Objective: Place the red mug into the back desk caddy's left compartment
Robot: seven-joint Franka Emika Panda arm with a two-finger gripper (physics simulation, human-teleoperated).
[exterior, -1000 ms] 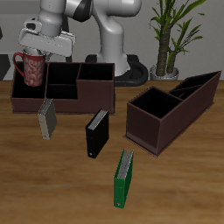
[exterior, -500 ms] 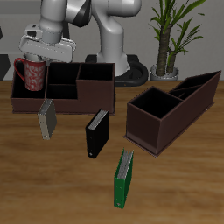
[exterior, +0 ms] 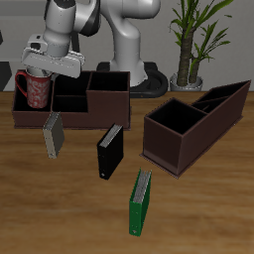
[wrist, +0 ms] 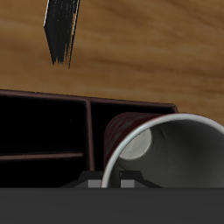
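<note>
Exterior view: red speckled ceramic mug (exterior: 37,89) inside the end section (exterior: 35,103) of the long dark brown partitioned caddy (exterior: 94,107) near the table's back edge, two-finger gripper (exterior: 46,67) just above its rim; whether clenched or released, cannot tell. Grey book (exterior: 53,135), black book (exterior: 109,150), green book (exterior: 142,202) toward the front edge. Wrist view: white mug rim (wrist: 166,149), caddy partition (wrist: 87,131) beside it.

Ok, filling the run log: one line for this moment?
phase: lowering | red mug: in back desk caddy, left compartment | gripper: above mug, grip unclear
</note>
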